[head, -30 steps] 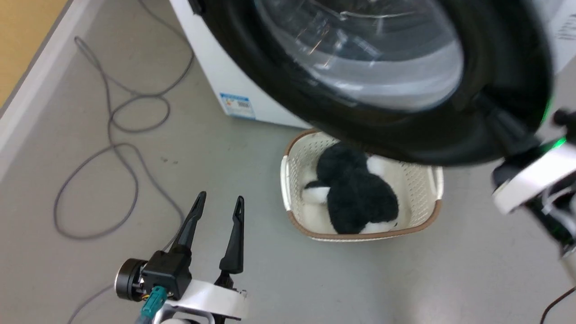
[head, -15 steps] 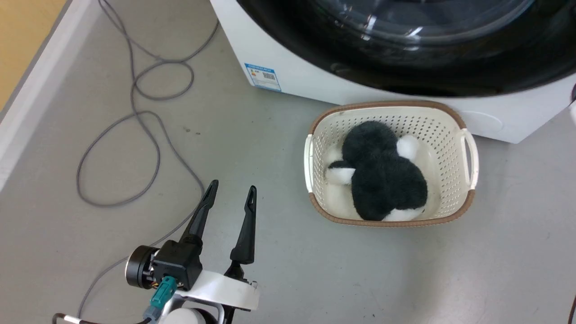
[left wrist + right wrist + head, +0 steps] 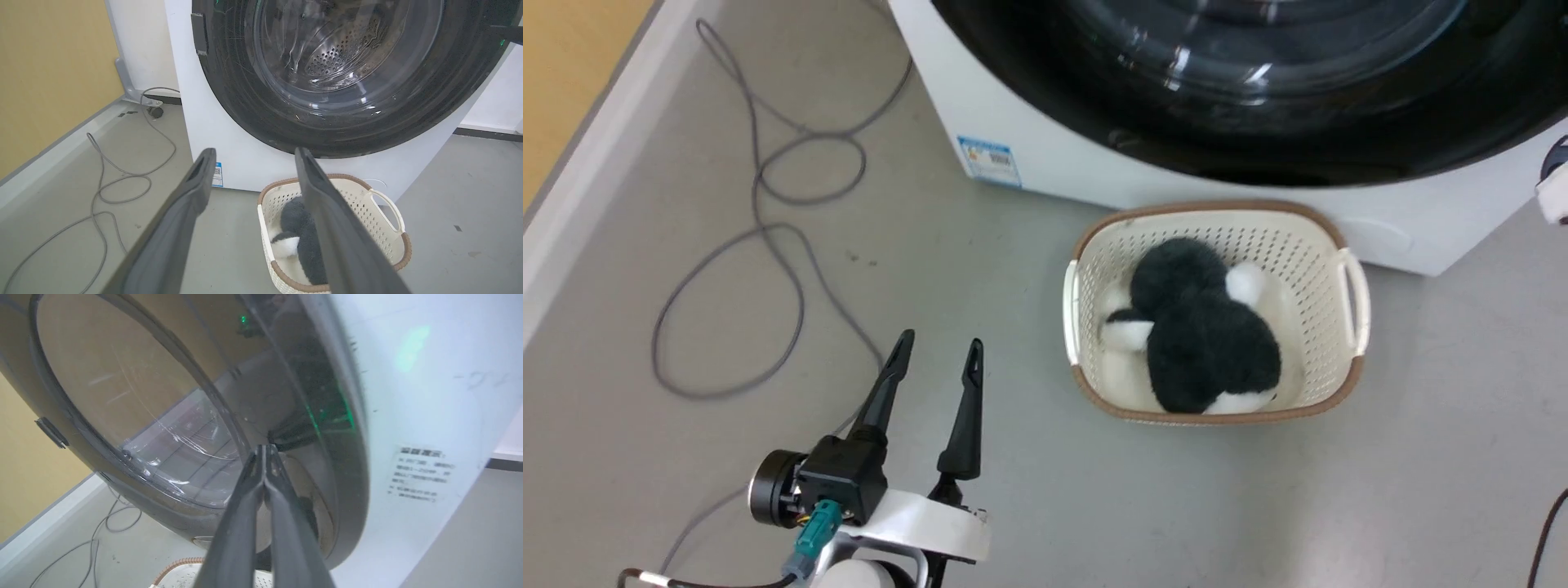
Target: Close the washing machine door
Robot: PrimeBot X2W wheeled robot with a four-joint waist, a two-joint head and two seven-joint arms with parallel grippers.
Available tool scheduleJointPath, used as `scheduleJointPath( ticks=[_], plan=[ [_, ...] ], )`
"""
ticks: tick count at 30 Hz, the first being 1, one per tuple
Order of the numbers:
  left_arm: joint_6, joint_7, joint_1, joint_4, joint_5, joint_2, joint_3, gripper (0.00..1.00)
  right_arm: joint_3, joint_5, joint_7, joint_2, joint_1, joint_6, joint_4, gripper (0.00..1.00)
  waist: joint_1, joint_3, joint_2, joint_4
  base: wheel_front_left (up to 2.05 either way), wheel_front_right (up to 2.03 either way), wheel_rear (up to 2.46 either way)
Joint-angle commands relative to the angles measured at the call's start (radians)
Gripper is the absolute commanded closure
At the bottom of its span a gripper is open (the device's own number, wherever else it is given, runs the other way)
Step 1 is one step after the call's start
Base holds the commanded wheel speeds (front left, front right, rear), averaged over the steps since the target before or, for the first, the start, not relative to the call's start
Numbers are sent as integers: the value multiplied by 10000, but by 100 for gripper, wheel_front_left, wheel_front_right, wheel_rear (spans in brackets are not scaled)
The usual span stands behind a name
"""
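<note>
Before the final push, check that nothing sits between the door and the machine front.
Nothing visible does. The washing machine door lies close against the washing machine front, with no object at its edge. The shut right gripper touches the door's black rim from outside. The basket stands lower, before the machine.

Left tool (image 3: 939,340) with two long dark tapered fingers (image 3: 882,400), black housing (image 3: 845,482), white wrist (image 3: 923,527), teal connector (image 3: 813,545)

The head view looks steeply down on the floor (image 3: 1013,506), the washing machine door (image 3: 1258,122) cut off along the frame's top and the basket (image 3: 1217,208) right of centre. The left wrist view sits low, facing the washing machine (image 3: 245,171) almost head-on — sharing door, basket and the cable (image 3: 654,351) at left. The right wrist view sits very near the door, looking obliquely across its glass.
</note>
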Motion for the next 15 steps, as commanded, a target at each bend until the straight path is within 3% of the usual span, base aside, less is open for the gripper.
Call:
scheduleJointPath(
  ticks=[1, 10, 15],
  plan=[
    [5, -53, -78, 37, 34, -9, 93, 0, 107, 128, -174, 114, 286, -13, 5, 100, 0, -372, 0, -226, 0, 0, 0],
    [-177, -53, 438, 290, 227, 30, 624, 0, 790, 540, -961, 423, 2314, -13, -1178, 100, 0, -1838, 0, -1049, 0, 0, 0],
    [-193, -53, 816, 320, 315, 75, 880, 0, 626, 263, -1207, 673, 3705, -13, -2119, 100, 0, -2520, 0, -1551, 0, 0, 0]
  ],
)
